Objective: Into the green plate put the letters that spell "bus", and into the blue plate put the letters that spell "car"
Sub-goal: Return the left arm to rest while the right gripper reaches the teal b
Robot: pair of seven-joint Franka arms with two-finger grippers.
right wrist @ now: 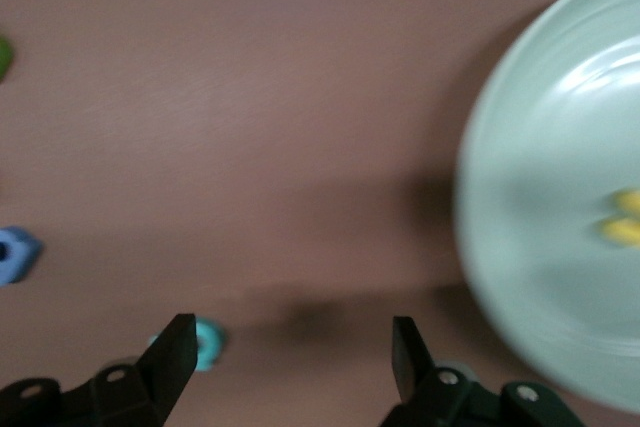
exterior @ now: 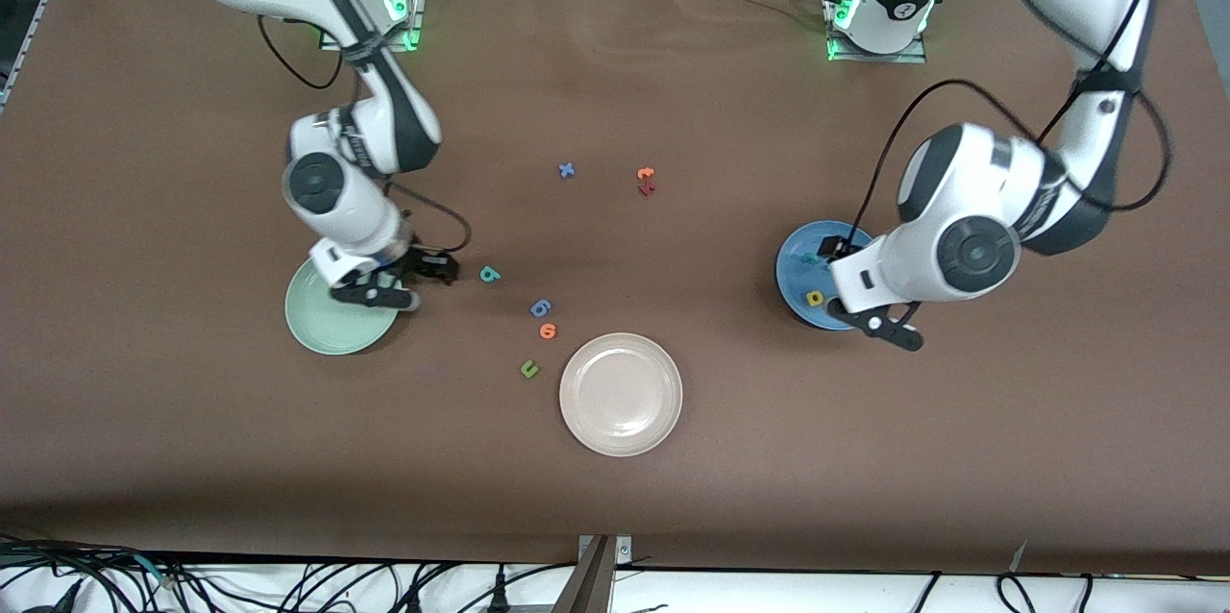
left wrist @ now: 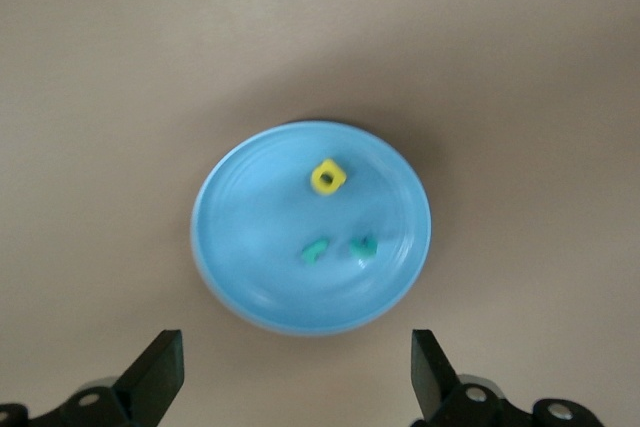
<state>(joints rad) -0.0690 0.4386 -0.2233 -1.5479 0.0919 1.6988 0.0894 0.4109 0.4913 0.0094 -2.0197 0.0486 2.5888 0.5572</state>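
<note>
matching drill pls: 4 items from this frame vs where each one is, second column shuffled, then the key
Items
1. yellow "a"
2. teal "b"
3. left gripper
4. dark green "u"

Places
A. open, over the blue plate
B. on the table beside the beige-white plate
C. in the blue plate with two teal letters
D. on the table between the green plate and the blue rounded letter

Pairs: 1-C, 2-D, 3-A, 4-B

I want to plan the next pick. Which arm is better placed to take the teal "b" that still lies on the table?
The right arm. Its open pincer hovers beside the green plate, close to the teal "b". The left pincer is over the blue plate.
</note>
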